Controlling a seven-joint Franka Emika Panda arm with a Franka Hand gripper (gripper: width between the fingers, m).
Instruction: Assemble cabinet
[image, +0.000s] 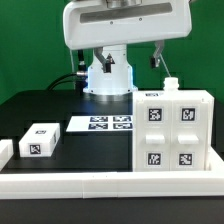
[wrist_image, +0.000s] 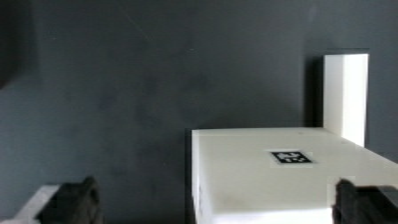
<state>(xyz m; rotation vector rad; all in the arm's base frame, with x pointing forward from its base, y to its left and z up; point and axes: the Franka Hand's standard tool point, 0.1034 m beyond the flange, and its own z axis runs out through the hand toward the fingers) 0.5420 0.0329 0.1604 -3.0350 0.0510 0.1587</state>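
Observation:
The cabinet (image: 170, 130) stands at the exterior view's right, a large white box whose front is two tall tagged panels side by side. A small white tagged block (image: 40, 140) lies apart at the exterior view's left. In the wrist view my gripper (wrist_image: 215, 195) is open. Its dark fingertips (wrist_image: 71, 205) are set wide apart above a white box top with one tag (wrist_image: 290, 157), most likely the cabinet's. Nothing is held. In the exterior view the gripper shows clearly. Its white body (image: 125, 25) fills the top.
The marker board (image: 105, 123) lies flat in front of the robot base (image: 108, 75). A low white border rail (image: 100, 182) runs along the front and also shows in the wrist view (wrist_image: 343, 95). Another white piece (image: 4, 150) sits at the far left edge.

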